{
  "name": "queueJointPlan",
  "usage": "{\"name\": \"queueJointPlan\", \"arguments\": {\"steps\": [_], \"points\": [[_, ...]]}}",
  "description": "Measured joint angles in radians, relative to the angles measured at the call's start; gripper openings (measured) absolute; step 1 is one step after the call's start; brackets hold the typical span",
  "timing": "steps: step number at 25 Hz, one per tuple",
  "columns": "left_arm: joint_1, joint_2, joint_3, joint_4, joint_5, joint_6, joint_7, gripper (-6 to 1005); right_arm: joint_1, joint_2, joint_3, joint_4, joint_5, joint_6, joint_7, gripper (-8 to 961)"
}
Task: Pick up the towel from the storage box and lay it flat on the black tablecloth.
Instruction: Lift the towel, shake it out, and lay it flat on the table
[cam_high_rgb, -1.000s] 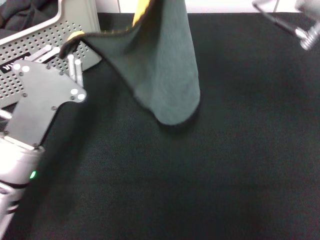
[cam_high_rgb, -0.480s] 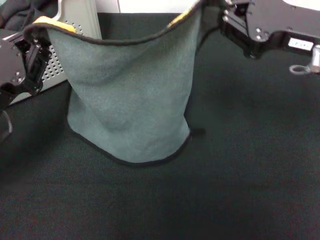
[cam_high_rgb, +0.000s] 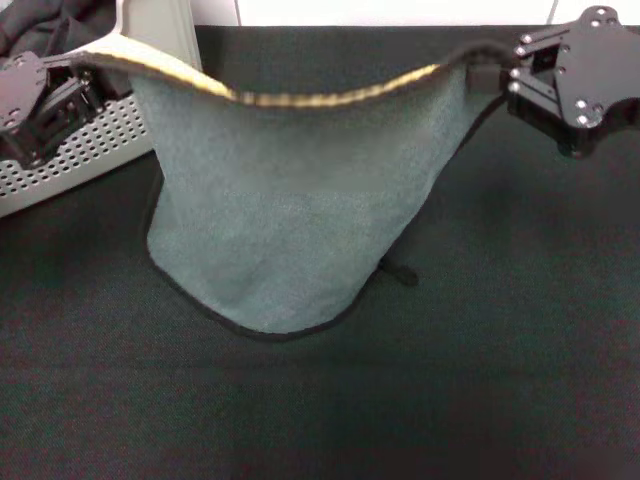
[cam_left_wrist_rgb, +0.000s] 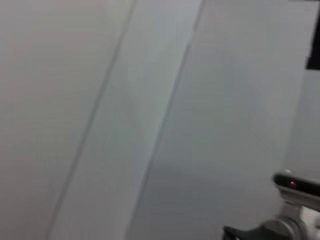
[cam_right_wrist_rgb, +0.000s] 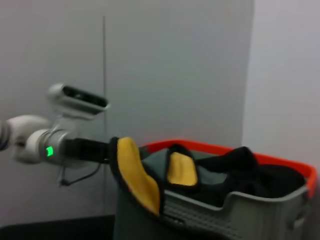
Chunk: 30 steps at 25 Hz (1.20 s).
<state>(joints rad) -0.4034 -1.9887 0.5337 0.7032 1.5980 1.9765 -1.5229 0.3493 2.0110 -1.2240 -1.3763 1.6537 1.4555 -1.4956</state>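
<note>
The towel (cam_high_rgb: 280, 200) hangs stretched between my two grippers, grey-green side toward the head camera, with yellow showing along its top edge. Its rounded black-bound lower edge rests on the black tablecloth (cam_high_rgb: 470, 380). My left gripper (cam_high_rgb: 75, 75) is shut on the towel's top left corner, in front of the storage box (cam_high_rgb: 95, 150). My right gripper (cam_high_rgb: 488, 72) is shut on the top right corner. In the right wrist view the left gripper (cam_right_wrist_rgb: 102, 150) holds the towel's yellow corner (cam_right_wrist_rgb: 135, 180) before the storage box (cam_right_wrist_rgb: 240, 212).
The box has an orange rim and holds dark cloths (cam_right_wrist_rgb: 240, 162) and another yellow-faced piece (cam_right_wrist_rgb: 180, 169). A short dark thread or tag (cam_high_rgb: 398, 272) lies on the tablecloth by the towel's lower right edge. The left wrist view shows a grey wall and part of my other arm.
The grippers have moved apart; the right one went to the right. The towel's top edge is now drawn wider and flatter, and the hanging cloth is spread more broadly.
</note>
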Motion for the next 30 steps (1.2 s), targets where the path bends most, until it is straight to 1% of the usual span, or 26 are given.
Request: {"name": "queueJointPlan", "arguments": {"steps": [3, 5, 7, 9, 10, 11, 13, 15, 17, 18, 19, 20, 21, 22, 25, 27, 28, 30], "points": [[0.010, 0.007, 0.039, 0.050, 0.002, 0.037, -0.044, 13, -0.024, 0.001, 0.002, -0.058, -0.004, 0.052, 0.039, 74], [0.024, 0.018, 0.079, 0.057, -0.001, 0.054, -0.051, 14, -0.052, 0.004, -0.001, -0.103, 0.004, 0.105, 0.078, 75], [0.043, 0.037, 0.145, 0.059, -0.018, 0.060, -0.062, 14, -0.081, 0.009, -0.009, -0.148, 0.033, 0.163, 0.118, 75], [0.087, 0.076, 0.266, 0.066, -0.097, 0.063, -0.082, 14, -0.101, 0.009, -0.023, -0.186, 0.074, 0.202, 0.159, 76], [0.104, 0.091, 0.309, 0.069, -0.138, 0.063, -0.090, 14, -0.111, 0.009, -0.032, -0.205, 0.096, 0.214, 0.183, 76], [0.131, 0.116, 0.380, 0.073, -0.214, 0.064, -0.103, 14, -0.119, 0.008, -0.039, -0.222, 0.113, 0.224, 0.204, 76], [0.173, 0.154, 0.482, 0.079, -0.340, 0.064, -0.132, 14, -0.144, 0.007, -0.049, -0.267, 0.147, 0.242, 0.269, 77], [0.204, 0.176, 0.529, 0.093, -0.408, 0.063, -0.160, 14, -0.152, 0.006, -0.049, -0.276, 0.158, 0.245, 0.291, 77], [0.222, 0.176, 0.516, 0.103, -0.412, 0.060, -0.178, 14, -0.155, 0.006, -0.049, -0.269, 0.168, 0.241, 0.319, 78], [0.222, 0.171, 0.496, 0.099, -0.392, 0.058, -0.182, 14, -0.143, 0.006, -0.049, -0.238, 0.155, 0.226, 0.325, 78], [0.210, 0.160, 0.455, 0.083, -0.351, 0.054, -0.182, 13, -0.115, 0.006, -0.049, -0.177, 0.124, 0.205, 0.323, 78], [0.192, 0.149, 0.412, 0.063, -0.298, 0.046, -0.181, 13, -0.102, 0.005, -0.048, -0.149, 0.108, 0.196, 0.320, 79], [0.168, 0.139, 0.364, 0.041, -0.240, 0.033, -0.180, 13, -0.063, 0.005, -0.045, -0.075, 0.074, 0.182, 0.308, 79], [0.138, 0.125, 0.306, 0.019, -0.145, 0.003, -0.178, 13, -0.034, 0.006, -0.043, -0.018, 0.050, 0.172, 0.297, 79], [0.068, 0.095, 0.176, -0.006, 0.087, -0.103, -0.174, 13, 0.123, 0.000, -0.036, 0.290, -0.018, 0.117, 0.218, 80], [0.034, 0.082, 0.118, -0.013, 0.181, -0.176, -0.171, 14, 0.229, -0.012, -0.034, 0.489, -0.061, 0.053, 0.145, 81], [0.017, 0.077, 0.091, -0.019, 0.219, -0.220, -0.171, 14, 0.259, -0.016, -0.033, 0.544, -0.079, 0.030, 0.123, 81], [-0.002, 0.073, 0.079, -0.022, 0.254, -0.291, -0.173, 14, 0.311, -0.023, -0.031, 0.643, -0.133, -0.039, 0.078, 82]]}}
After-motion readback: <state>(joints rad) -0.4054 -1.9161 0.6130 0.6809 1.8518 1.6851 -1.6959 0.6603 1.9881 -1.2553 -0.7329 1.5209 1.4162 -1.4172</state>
